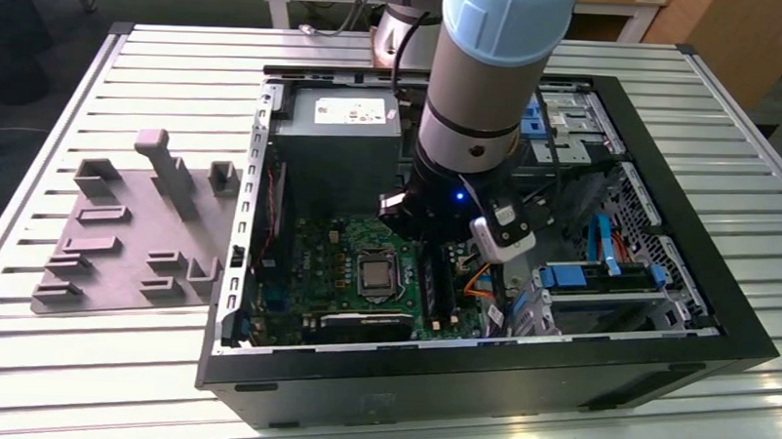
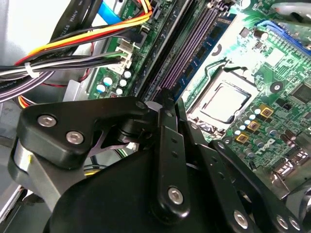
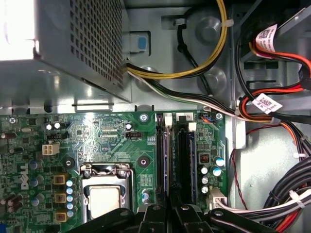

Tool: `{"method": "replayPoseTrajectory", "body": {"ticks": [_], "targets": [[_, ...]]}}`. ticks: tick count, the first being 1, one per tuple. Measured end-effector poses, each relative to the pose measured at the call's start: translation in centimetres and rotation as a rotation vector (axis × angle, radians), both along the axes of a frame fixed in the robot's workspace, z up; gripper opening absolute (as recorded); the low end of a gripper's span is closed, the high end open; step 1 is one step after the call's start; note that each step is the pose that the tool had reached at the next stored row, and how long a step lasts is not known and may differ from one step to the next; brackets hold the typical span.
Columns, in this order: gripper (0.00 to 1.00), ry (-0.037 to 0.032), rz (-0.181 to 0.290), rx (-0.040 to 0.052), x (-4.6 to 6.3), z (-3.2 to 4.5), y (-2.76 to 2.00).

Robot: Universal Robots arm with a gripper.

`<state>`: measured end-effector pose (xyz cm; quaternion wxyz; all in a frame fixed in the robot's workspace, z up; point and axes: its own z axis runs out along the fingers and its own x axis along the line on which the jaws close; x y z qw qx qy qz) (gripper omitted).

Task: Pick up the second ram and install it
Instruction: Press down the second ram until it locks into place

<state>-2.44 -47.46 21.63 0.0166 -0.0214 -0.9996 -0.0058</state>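
Gripper (image 1: 429, 245) is low inside the case (image 1: 490, 365), tip over the black slots (image 3: 182, 155), just beside the CPU socket (image 1: 377, 275). In the second wrist view the gripper (image 2: 170, 99) sits at the near end of the slots (image 2: 187, 53). It is nearly closed, but I cannot tell whether it is gripping anything. In the first wrist view 1 thin blue-green edge, apparently the ram (image 3: 193, 160), stands upright along the slots on the side away from the CPU socket (image 3: 104, 199), just ahead of the gripper (image 3: 170, 211).

Cable bundle (image 3: 272, 204) and power supply (image 3: 77, 43) flank the slots (image 3: 176, 160).
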Motion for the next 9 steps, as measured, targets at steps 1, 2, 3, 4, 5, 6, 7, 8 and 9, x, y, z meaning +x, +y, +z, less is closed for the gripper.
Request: {"method": "replayPoseTrajectory", "body": {"ticks": [1, 2, 3, 4, 5, 6, 7, 8, 9], "targets": [[0.14, 0.0001, 0.0, 0.0001, 0.02, -0.02, -0.01], [0.14, 0.0001, -0.001, 0.0011, 0.07, -0.12, -0.01], [0.14, 0.0001, -0.001, 0.0014, 0.09, -0.16, -0.01], [0.14, 0.0001, -0.002, 0.0016, 0.09, -0.2, -0.01], [0.14, 0.0001, -0.002, 0.0017, 0.1, -0.24, -0.01], [0.14, 0.0001, -0.002, 0.0019, 0.11, -0.28, -0.01], [0.14, 0.0001, -0.003, 0.0021, 0.13, -0.32, -0.02], [0.14, 0.0001, -0.003, 0.0023, 0.13, -0.36, -0.02], [0.14, 0.0001, -0.003, 0.0024, 0.13, -0.39, -0.02]]}}
